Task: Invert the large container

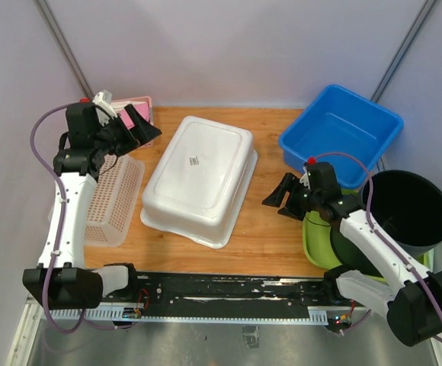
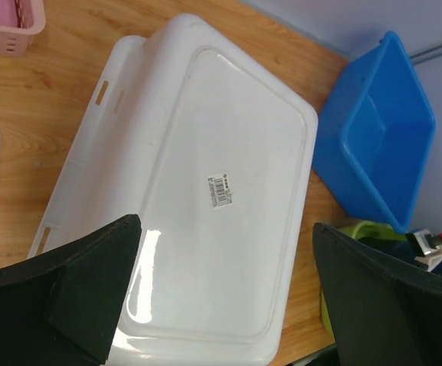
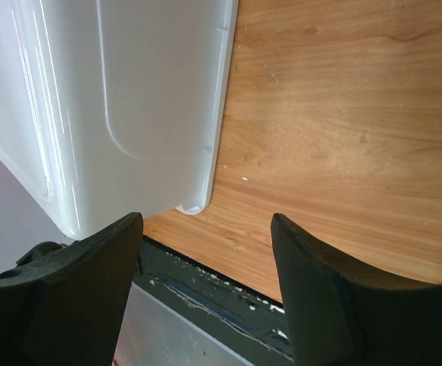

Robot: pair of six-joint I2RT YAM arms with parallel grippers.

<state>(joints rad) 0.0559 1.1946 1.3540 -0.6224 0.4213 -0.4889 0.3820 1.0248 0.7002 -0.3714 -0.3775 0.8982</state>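
The large white container [image 1: 198, 177] lies upside down in the middle of the wooden table, its flat bottom up with a small barcode label [image 1: 193, 161] on it. It fills the left wrist view [image 2: 206, 198], and its rim corner shows in the right wrist view [image 3: 129, 114]. My left gripper [image 1: 141, 128] is open and empty, raised to the left of the container's far end. My right gripper [image 1: 282, 197] is open and empty, just right of the container and apart from it.
A blue tub [image 1: 341, 136] stands at the back right. A black bucket [image 1: 408, 207] and a green bowl [image 1: 318, 236] are at the right edge. A clear perforated basket [image 1: 114, 200] lies at the left, a pink basket [image 1: 139, 107] behind it.
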